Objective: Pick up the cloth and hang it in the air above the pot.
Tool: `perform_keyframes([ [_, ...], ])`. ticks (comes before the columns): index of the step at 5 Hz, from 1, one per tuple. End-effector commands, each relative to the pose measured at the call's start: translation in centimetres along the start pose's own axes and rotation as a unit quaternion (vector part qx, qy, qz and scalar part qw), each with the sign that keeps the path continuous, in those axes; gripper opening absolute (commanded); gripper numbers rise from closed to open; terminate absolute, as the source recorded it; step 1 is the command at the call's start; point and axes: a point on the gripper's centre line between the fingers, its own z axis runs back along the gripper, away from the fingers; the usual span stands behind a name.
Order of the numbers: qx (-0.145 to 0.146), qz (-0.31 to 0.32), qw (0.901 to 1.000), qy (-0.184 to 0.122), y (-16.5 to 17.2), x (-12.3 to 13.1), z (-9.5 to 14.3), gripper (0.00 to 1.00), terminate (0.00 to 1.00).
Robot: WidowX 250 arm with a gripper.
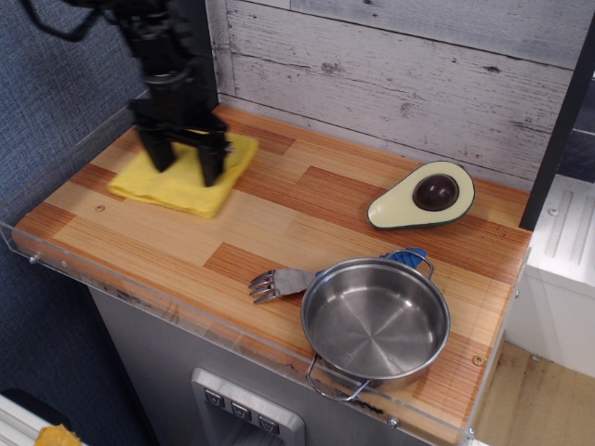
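The cloth (182, 178) lies on the far left part of the desk (279, 223), directly beneath the fingers (212, 164). It appears shifted and slightly rumpled under them, and despite the motion blur it can be seen to rest flat, not lifted. The two fingers stand apart, one on each side of the cloth's middle, with yellow fabric visible between them. Judged from this, they are open and slide the cloth along the desk without gripping it.

The arm (163, 46) descends from above the fingers and is blurred, which suggests movement in progress.

The pot (376, 321) sits well apart from the fingers, toward the near right edge of the desk, upright and empty, its open mouth facing up. A clear path across bare wood lies between fingers and pot.

Just beside the pot, on the side nearer the fingers, a fork (279, 282) lies with its blue handle tucked behind the pot's rim. An avocado half (421, 196) rests beyond the pot, cut side up, near the back wall (400, 74).

Judgement: the cloth is being slid along the desk; grasping, lifting and carrying over the pot remain.
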Motion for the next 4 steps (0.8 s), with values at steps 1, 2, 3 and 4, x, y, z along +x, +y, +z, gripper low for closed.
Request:
perform_keyframes([
  [1, -0.01, -0.077, 0.997, -0.002, -8.5, 3.9, -0.4, 1.0, 0.0],
  [2, -0.013, -0.107, 0.9942, -0.001, -11.3, 4.6, -0.3, 1.0, 0.0],
  [3, -0.017, -0.134, 0.9909, -0.007, -13.5, 4.9, 0.3, 1.0, 0.0],
  [4, -0.01, -0.125, 0.9921, -0.006, -14.1, 5.0, 0.9, 1.0, 0.0],
])
